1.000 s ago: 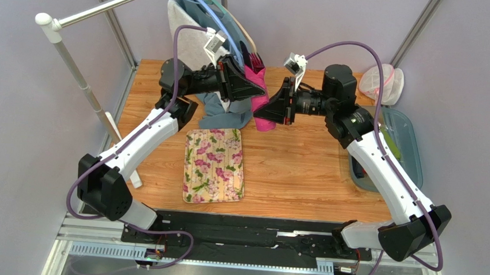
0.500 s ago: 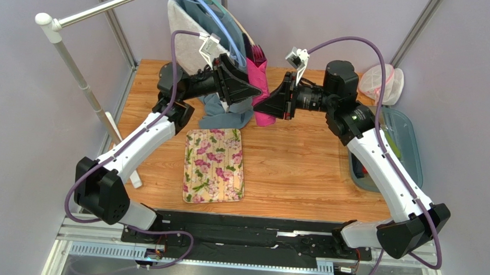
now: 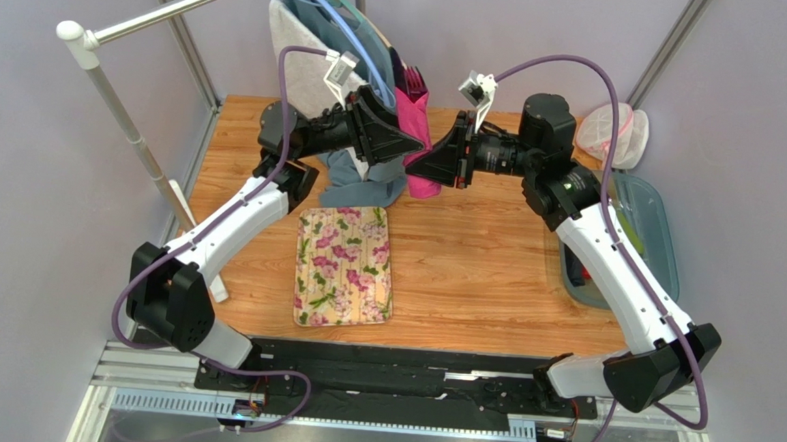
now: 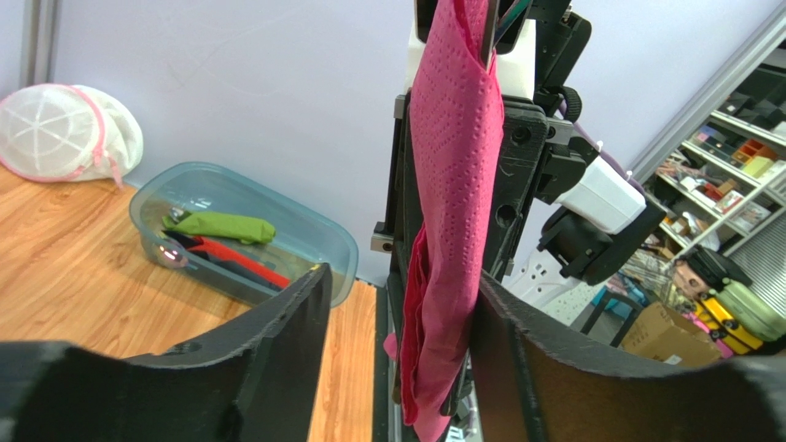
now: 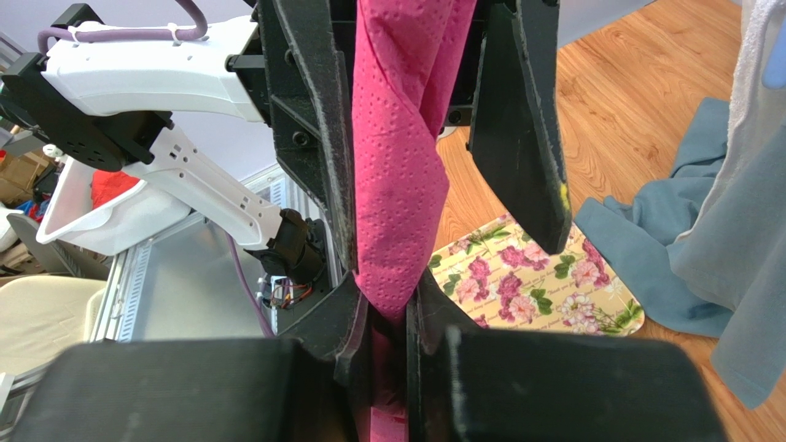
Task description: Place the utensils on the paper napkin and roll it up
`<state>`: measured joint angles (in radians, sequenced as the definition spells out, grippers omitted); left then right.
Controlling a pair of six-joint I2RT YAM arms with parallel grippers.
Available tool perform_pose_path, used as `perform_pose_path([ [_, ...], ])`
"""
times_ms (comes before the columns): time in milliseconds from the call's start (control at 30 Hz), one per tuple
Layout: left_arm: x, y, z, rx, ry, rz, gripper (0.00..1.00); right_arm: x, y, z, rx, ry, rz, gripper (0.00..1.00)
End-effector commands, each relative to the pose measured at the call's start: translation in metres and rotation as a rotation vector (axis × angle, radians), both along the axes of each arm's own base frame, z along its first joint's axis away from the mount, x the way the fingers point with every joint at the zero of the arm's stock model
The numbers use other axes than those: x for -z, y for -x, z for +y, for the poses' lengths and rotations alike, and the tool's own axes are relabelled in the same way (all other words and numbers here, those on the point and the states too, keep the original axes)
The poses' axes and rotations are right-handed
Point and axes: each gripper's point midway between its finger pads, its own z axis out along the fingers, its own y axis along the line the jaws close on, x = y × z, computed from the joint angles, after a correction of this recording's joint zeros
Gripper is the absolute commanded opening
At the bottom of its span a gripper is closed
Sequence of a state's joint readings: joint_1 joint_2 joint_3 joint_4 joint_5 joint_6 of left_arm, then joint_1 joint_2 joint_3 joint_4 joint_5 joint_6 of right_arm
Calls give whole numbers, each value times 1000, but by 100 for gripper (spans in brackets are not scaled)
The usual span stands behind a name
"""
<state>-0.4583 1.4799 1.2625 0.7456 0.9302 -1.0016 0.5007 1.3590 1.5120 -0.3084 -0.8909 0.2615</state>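
Left hand has just let go, and its jaws now stand apart either side of the rolled pink napkin. The napkin hangs above the table's near edge, pinched only by the closed right hand. Rolling looks nearly finished.

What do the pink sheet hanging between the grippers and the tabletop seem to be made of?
The magenta-pink sheet looks like thin, matte embossed paper: small dimples cover it and it hangs in soft folds. The orange-brown tabletop looks like wood or wood-look laminate, smooth: plank seams and grain show.
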Motion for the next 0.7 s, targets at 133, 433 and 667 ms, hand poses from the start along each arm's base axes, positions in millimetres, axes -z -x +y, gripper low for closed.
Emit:
perform_pose_path([
  [133, -27, 6, -5, 33, 52, -62, 44, -41, 4, 1, -15, -81, -142, 0],
  [433, -33, 9, -7, 66, 61, -81, 0, -50, 1, 0, -3, -91, -190, 0],
  [667, -44, 10, -1, 42, 79, -118, 0, -45, -1, -1, 13, -68, -197, 5],
])
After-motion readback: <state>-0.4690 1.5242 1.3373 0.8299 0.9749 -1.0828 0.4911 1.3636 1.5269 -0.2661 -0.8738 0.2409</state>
